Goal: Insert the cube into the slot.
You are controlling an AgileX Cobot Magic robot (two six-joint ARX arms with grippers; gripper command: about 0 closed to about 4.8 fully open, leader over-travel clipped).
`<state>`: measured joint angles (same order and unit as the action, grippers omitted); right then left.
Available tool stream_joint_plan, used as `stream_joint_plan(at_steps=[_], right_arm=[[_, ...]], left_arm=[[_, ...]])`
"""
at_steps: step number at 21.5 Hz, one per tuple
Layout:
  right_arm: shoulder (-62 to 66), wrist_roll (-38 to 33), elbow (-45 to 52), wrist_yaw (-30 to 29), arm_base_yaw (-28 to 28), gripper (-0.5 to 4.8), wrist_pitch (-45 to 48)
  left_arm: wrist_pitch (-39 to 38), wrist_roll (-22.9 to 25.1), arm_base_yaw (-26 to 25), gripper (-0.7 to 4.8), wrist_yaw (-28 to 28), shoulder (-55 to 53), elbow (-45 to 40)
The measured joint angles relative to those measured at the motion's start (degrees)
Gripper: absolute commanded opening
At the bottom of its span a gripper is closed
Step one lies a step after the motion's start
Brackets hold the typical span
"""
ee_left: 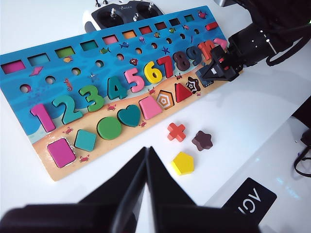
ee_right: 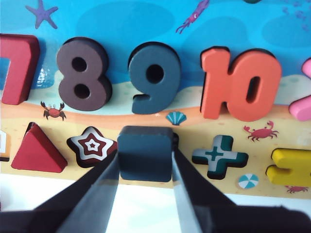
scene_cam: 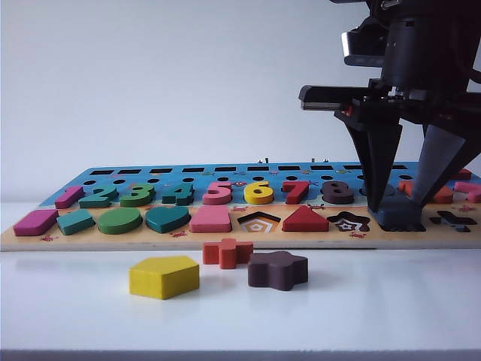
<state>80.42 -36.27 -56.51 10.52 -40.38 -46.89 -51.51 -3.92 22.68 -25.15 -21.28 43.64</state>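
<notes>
Presently: right gripper [ee_right: 145, 160], fingers [ee_right: 95, 187] clamped on the cube [ee_right: 145, 153], which sits at the puzzle board [scene_cam: 225, 239] front edge, between the star recess [ee_right: 91, 145] and plus recess [ee_right: 219, 155], hiding the slot. Left gripper [ee_left: 147, 167], fingers together, empty, above the bench [scene_cam: 376, 308] near the yellow pentagon [ee_left: 183, 163].

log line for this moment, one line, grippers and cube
left gripper: shut, idle off the board | right gripper: shut on cube | cube: over slot, beside star recess

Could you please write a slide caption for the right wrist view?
Right gripper holds the navy cube over the puzzle board, between the star recess and plus recess.
</notes>
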Motion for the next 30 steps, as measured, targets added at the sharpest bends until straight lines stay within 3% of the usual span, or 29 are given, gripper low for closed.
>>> stream_joint_plan(at_steps=[30], right_arm=[[0.3, 0.1, 0.0, 0.6, 0.0, -0.05, -0.6]], left_arm=[[0.0, 0.0, 0.0, 0.07, 0.0, 0.0, 0.0]])
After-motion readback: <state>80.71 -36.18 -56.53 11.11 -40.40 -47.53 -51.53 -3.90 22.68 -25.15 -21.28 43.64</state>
